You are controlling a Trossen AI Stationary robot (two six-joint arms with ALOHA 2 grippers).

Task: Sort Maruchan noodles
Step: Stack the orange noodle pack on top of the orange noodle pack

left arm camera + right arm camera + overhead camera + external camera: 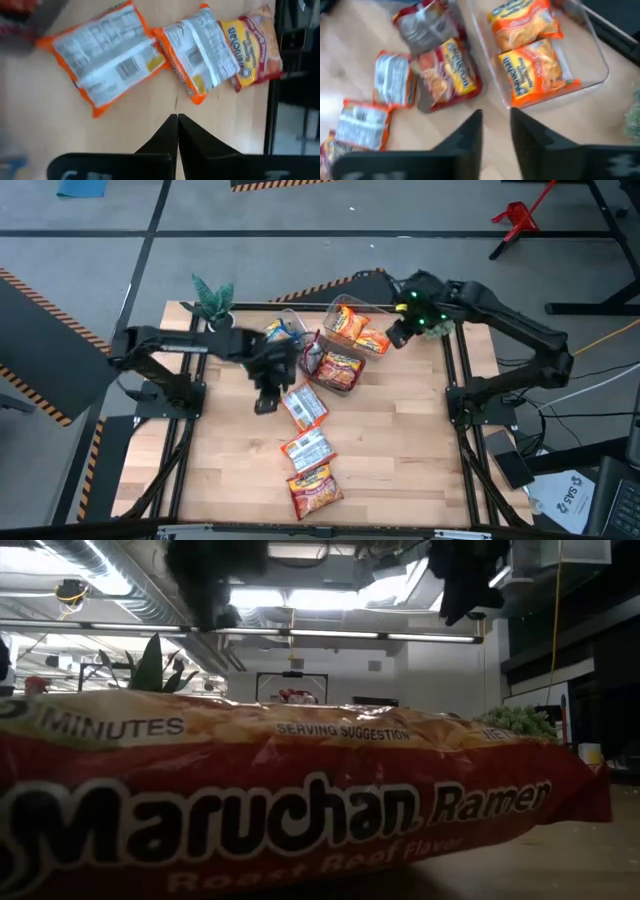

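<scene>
Low view: a red packet marked "Maruchan Ramen, Roast Beef Flavor" fills the frame right at the lens; plant leaves show behind it and both arms hang in from above. High view: left gripper over mid-table, a face-down orange packet just beside its tip, a second orange packet and the red one strung out beyond it along the wooden table. Right gripper sits at the edge of a clear bin holding two orange packets; more red packets lie between the two grippers. Left wrist view: fingers pressed together, holding nothing, two face-down orange packets ahead. Right wrist view: fingers spread a little, empty, the clear bin just ahead.
</scene>
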